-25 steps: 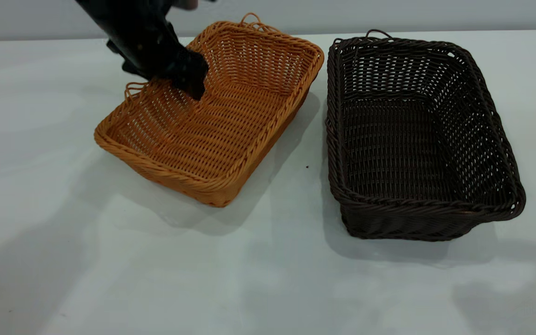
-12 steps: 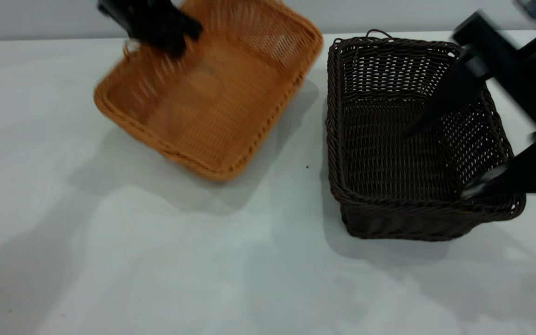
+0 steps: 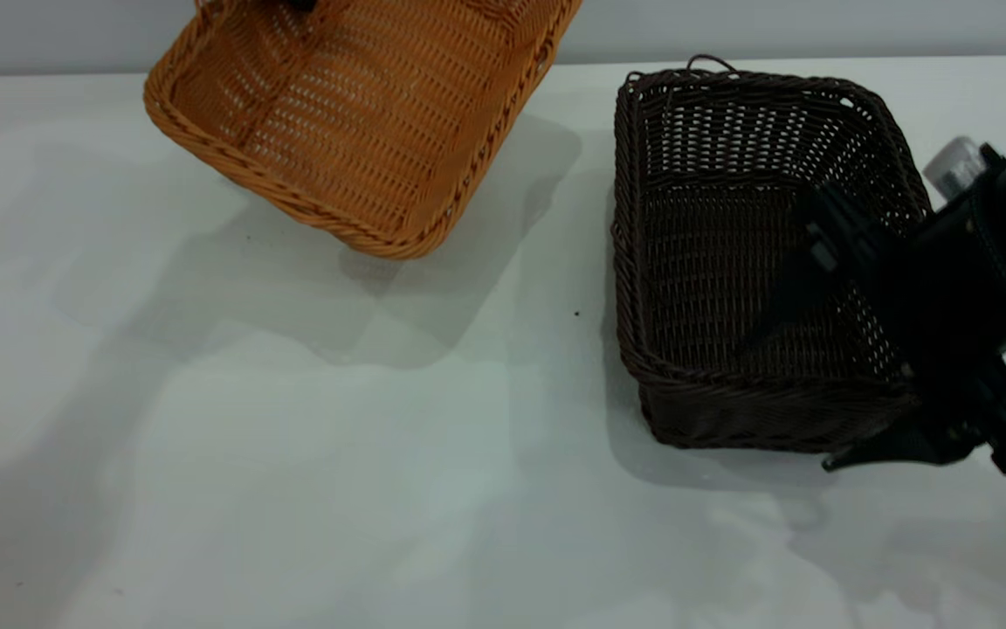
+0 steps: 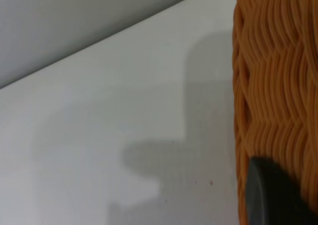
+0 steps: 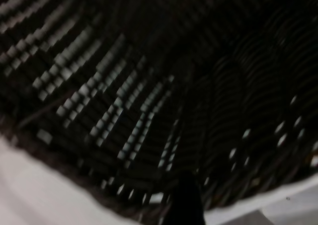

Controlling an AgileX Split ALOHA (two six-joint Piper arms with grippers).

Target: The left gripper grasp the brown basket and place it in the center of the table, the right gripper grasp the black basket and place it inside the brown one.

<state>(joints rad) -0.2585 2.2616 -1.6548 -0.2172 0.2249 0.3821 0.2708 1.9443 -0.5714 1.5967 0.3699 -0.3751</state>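
Note:
The brown basket point(image 3: 363, 114) hangs tilted above the far left of the table point(image 3: 293, 489), its far side cut off by the top of the exterior view. My left gripper point(image 3: 298, 4) is shut on its far rim, and only a black tip shows. In the left wrist view one black finger point(image 4: 273, 195) presses on the basket's orange woven wall point(image 4: 278, 86). The black basket point(image 3: 730, 262) stands on the table at the right. My right gripper point(image 3: 804, 393) is open and straddles its front wall, one finger inside and one outside. The right wrist view shows the dark weave point(image 5: 149, 86).
The brown basket's shadow point(image 3: 363, 288) lies on the table below it. The middle and front of the table show only bare grey surface. The table's far edge meets a grey wall point(image 3: 817, 26).
The left gripper has lifted the brown basket off the table, up and away. The right arm has come in from the right and lowered its open fingers over the black basket's front wall.

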